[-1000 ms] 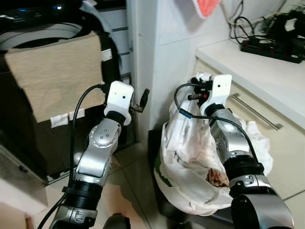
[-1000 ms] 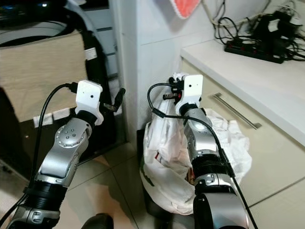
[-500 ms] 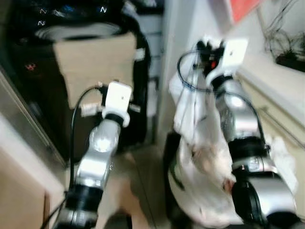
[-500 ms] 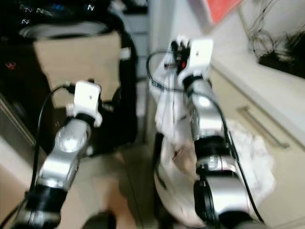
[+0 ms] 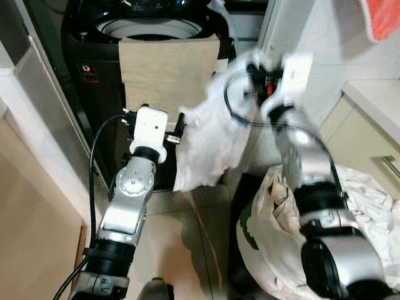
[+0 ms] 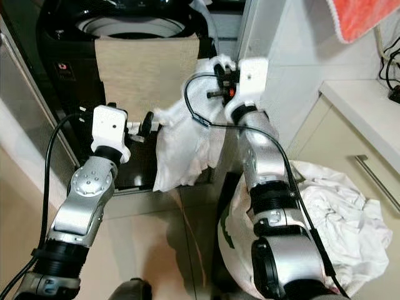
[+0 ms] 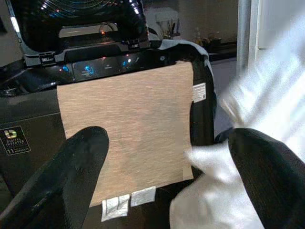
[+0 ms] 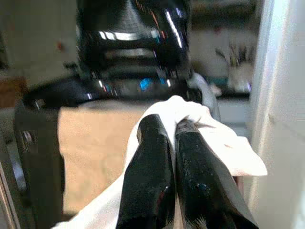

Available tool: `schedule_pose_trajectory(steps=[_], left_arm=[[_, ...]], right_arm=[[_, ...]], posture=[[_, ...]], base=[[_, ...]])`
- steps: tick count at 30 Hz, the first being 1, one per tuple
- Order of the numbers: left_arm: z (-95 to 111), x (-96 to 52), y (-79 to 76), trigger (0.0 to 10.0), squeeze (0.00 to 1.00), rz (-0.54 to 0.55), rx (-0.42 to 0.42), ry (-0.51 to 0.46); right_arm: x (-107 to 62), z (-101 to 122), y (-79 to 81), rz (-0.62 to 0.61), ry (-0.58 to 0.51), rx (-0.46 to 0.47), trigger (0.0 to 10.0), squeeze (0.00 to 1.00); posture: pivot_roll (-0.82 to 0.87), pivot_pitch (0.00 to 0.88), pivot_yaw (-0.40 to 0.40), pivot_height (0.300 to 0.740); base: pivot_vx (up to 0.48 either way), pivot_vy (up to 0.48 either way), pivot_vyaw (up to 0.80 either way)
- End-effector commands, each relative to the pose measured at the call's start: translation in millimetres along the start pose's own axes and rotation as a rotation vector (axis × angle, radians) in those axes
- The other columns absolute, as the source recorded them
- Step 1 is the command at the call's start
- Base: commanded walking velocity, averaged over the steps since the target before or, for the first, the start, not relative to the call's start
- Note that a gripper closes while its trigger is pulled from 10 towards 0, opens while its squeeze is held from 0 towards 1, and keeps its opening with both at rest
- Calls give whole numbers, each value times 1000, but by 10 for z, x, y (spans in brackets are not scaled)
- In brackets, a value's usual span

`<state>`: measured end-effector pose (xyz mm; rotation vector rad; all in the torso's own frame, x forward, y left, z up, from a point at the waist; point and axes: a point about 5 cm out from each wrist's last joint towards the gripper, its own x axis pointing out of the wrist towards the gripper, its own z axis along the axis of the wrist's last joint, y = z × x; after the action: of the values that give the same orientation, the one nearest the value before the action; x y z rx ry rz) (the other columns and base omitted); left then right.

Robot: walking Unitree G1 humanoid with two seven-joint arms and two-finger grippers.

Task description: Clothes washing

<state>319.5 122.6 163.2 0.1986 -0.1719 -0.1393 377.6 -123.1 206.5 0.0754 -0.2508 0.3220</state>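
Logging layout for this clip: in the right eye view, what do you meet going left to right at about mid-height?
Left gripper → white garment hanging from the right gripper → white laundry bag on the floor → cabinet handle.

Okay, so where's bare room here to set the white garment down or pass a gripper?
Bare: the floor tiles between the washing machine and the laundry bag. Crowded: the machine's front, where the right gripper dangles the white garment beside the left gripper.
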Motion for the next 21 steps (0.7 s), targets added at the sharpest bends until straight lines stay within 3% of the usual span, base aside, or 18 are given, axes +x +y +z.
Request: schedule_pose_trajectory(steps=[1, 6, 18, 21], left_arm=[[12, 12, -10, 10000, 0, 10, -2, 0], [0, 6, -7, 10000, 0, 27, -44, 16], [-21, -15, -26, 10000, 0, 46, -24, 30], [-26, -10, -38, 10000, 0, 38, -21, 31]], right_arm=[[10, 64, -37, -10, -20, -24, 0, 0], [-56, -102, -89, -39, 31, -5, 0, 0], [-183, -352, -189, -89, 97, 28, 0, 0], [-194, -348, -233, -108, 93, -26, 0, 0]], posture=[[-12, 0, -69, 740], [-9, 0, -64, 740], [-10, 0, -64, 740], [-9, 0, -64, 740]], base=[[0, 0, 475], [0, 188, 475], [0, 23, 464], [0, 0, 150]])
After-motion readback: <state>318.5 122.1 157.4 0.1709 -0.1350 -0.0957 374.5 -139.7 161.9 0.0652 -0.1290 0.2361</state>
